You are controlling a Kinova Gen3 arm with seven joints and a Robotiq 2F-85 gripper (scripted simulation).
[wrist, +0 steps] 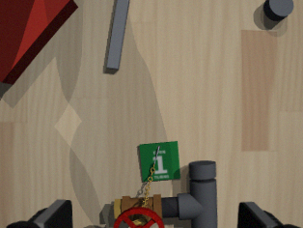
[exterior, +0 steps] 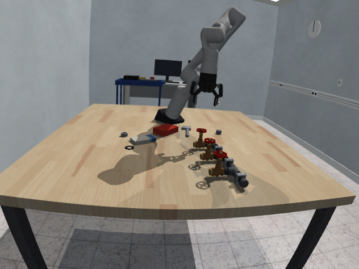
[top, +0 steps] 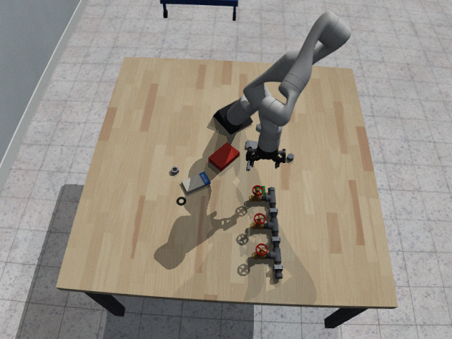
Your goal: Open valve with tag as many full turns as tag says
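Three brass valves with red handwheels stand in a row on a grey pipe. The far valve carries a green tag on a chain; the tag shows a white 1. The middle valve and near valve have no tag. My gripper is open and empty, high above the table just behind the far valve. In the wrist view the far valve's red handwheel shows at the bottom edge, between my fingers.
A red block, a grey T-shaped piece, a small dark cylinder, a grey-and-blue block, a nut and a black washer lie on the table behind and left of the valves.
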